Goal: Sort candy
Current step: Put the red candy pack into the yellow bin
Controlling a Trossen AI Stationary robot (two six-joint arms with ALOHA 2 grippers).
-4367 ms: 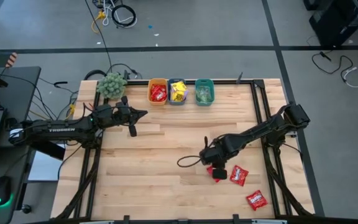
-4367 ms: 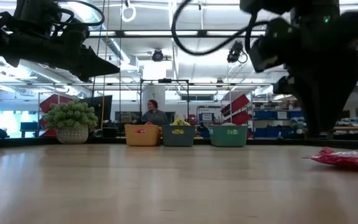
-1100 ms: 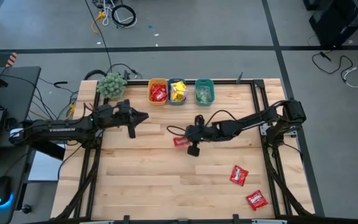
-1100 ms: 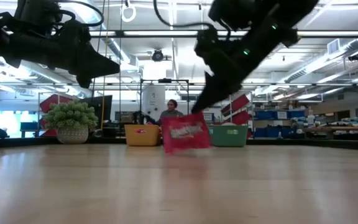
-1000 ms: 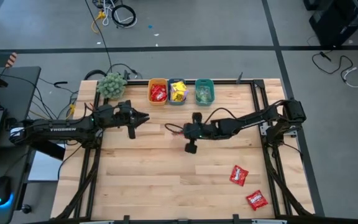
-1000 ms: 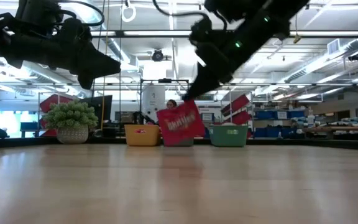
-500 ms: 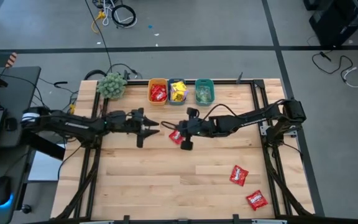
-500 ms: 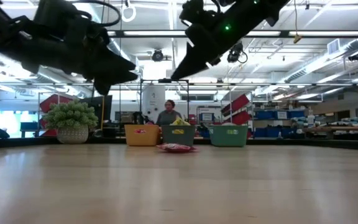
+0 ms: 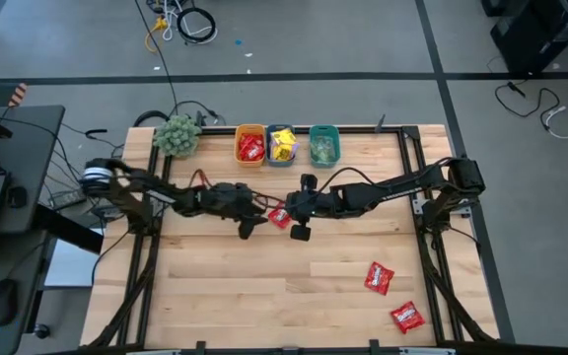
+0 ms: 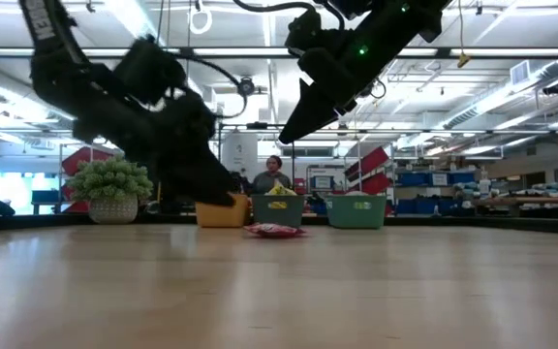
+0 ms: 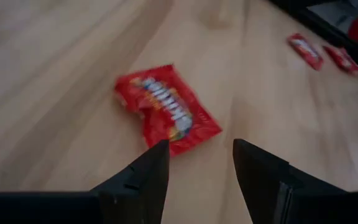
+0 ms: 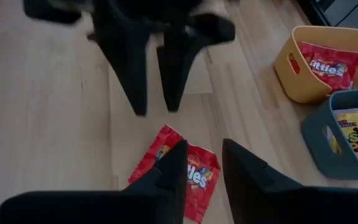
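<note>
A: Gripper on the left [image 9: 254, 216]: fingers parted, holding nothing, tips just left of the red packet [image 9: 281, 217] lying flat mid-table [image 9: 215, 286]. No contact seen.

B: Right gripper [image 9: 291, 215]?

A: Fingers parted with a narrow gap, hanging just above and right of that same packet, empty. Its wrist view shows the packet [image 12: 178, 174] partly hidden behind its own fingers.

B: Anything hard to make out?

A: Left arm blurs in the low view; the packet [image 10: 275, 230] shows only as a thin red sliver on the table.

B: Counts?

A: Loose red packets: three. One centre, two at the near right [image 9: 379, 278] [image 9: 406, 317]. Three bins along the far edge: orange bin [image 9: 250, 146] with red candy, blue bin [image 9: 282, 146] with yellow, teal bin [image 9: 324, 146] with pale green. Contents too small to count. One fuzzy green plant [image 9: 177, 135] left of the bins.
</note>
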